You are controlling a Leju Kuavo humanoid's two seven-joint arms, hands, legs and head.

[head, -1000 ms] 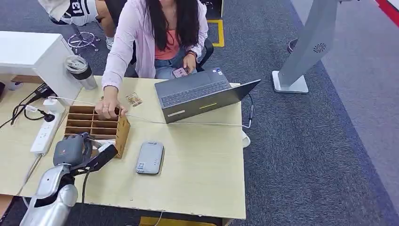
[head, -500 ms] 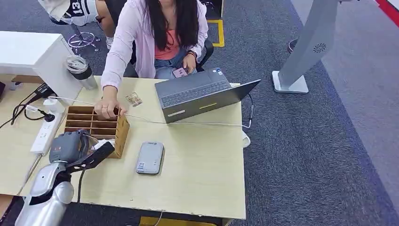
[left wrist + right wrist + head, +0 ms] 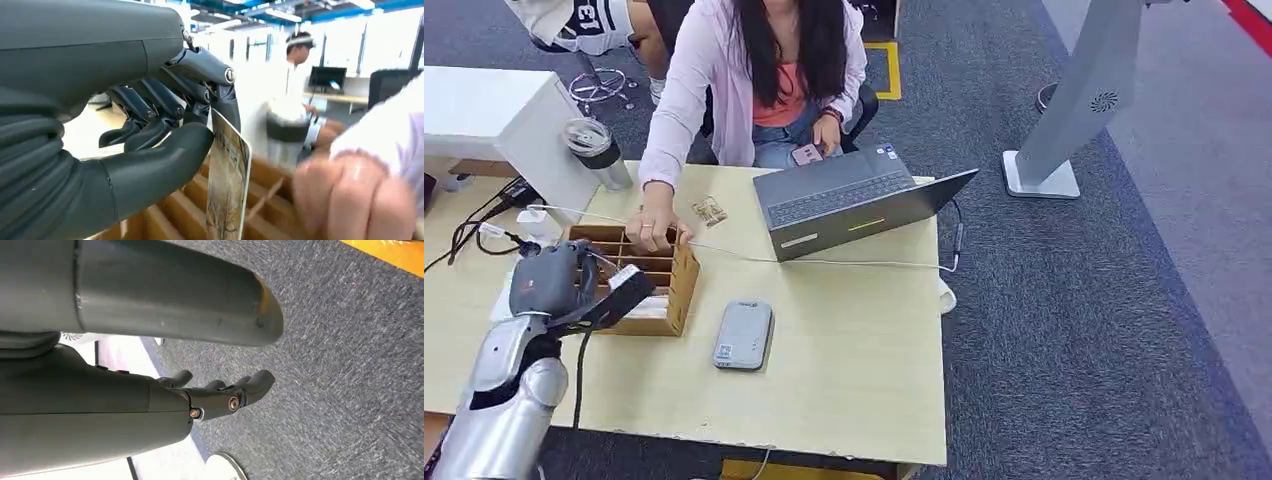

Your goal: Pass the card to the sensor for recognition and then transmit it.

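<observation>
Card (image 3: 227, 185), centre frame: thin, stiff, light, slippery; left hand (image 3: 165, 125) pinches its edge; right hand (image 3: 220, 390) hangs empty, fingers loosely apart

My left robot hand (image 3: 150, 135) is matt grey plastic, its cover ribbed. Below it sits a bare wooden organiser (image 3: 639, 275) on the pale, smooth tabletop (image 3: 844, 340). The card (image 3: 227, 185) I pinch looks glossy.

Silver left arm (image 3: 499, 400), black cable, grey ribbed left hand (image 3: 559, 285), darker fingers (image 3: 150, 107), silver screws
</observation>
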